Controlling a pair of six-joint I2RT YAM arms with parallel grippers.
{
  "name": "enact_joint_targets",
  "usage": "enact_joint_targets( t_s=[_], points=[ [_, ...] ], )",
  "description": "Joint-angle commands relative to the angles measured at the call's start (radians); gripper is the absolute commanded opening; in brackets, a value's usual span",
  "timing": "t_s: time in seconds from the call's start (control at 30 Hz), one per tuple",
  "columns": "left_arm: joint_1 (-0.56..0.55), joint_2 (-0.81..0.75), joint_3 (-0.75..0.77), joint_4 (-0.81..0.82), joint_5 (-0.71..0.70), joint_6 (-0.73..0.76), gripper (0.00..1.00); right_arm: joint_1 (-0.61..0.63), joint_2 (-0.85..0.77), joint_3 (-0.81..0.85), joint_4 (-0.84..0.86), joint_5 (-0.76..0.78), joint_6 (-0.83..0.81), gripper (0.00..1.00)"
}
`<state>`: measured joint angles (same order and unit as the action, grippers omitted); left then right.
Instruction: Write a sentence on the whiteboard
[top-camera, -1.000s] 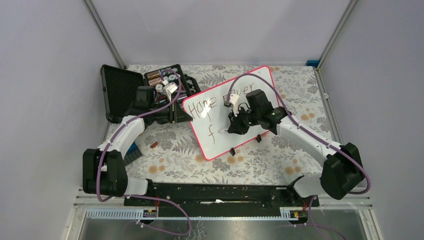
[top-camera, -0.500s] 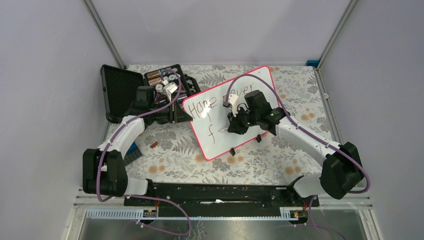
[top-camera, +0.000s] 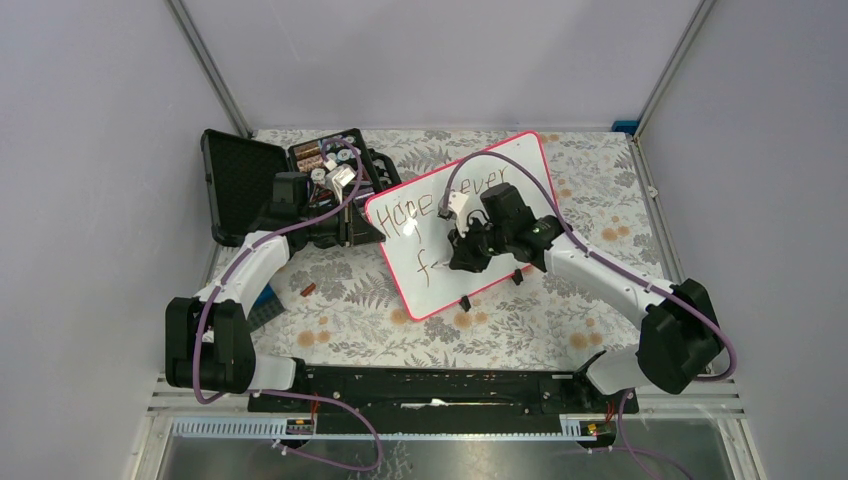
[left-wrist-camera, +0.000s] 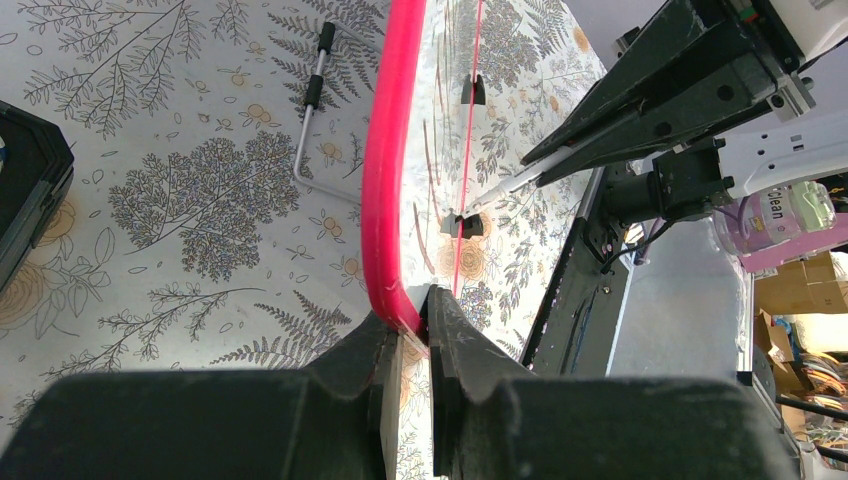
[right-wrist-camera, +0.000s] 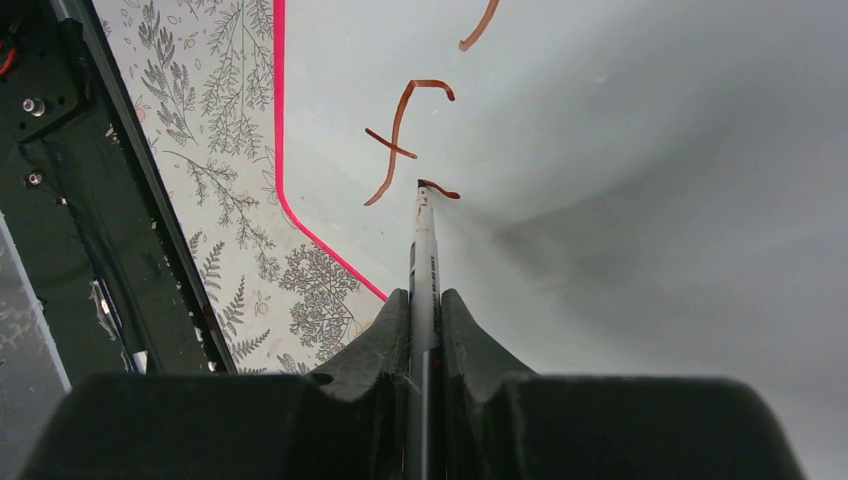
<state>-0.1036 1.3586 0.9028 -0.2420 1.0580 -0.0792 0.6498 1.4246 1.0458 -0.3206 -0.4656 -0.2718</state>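
Board lies skewed mid-surface, 1 corner toward the back wall, 2 black clips on its near long edge. L claw is clamped narrow on the pink rim at the board's left edge, 1 finger on each side of the rim. R claw sits over the board's middle, pinched tight on a marker. The marker points fwd out of the claw, tip touching the board. Sentence is in brownish ink: line 1 reads "Hope never", partly hidden by the R arm in the top view. Line 2 has an "f" w/ a short stroke just beside it, right at the marker tip. An open black case sits back-left on the surface, near the L claw, small items inside. A bent metal rod stands under the board as its prop.
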Motion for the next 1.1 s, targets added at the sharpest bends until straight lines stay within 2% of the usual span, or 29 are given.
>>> enact_joint_targets(
  t_s=[0.0, 0.53, 1.07],
  points=[
    [-0.013, -0.001, 0.019, 0.015, -0.016, 0.071, 0.00, 0.016, 0.019, 0.028, 0.051, 0.037, -0.001, 0.00],
    [-0.013, -0.001, 0.020, 0.015, -0.019, 0.071, 0.00, 0.021, -0.007, -0.048, 0.049, 0.047, -0.024, 0.00],
    [-0.013, 0.005, 0.027, 0.007, -0.016, 0.071, 0.00, 0.006, -0.053, -0.024, 0.006, 0.098, -0.062, 0.00]
  ],
)
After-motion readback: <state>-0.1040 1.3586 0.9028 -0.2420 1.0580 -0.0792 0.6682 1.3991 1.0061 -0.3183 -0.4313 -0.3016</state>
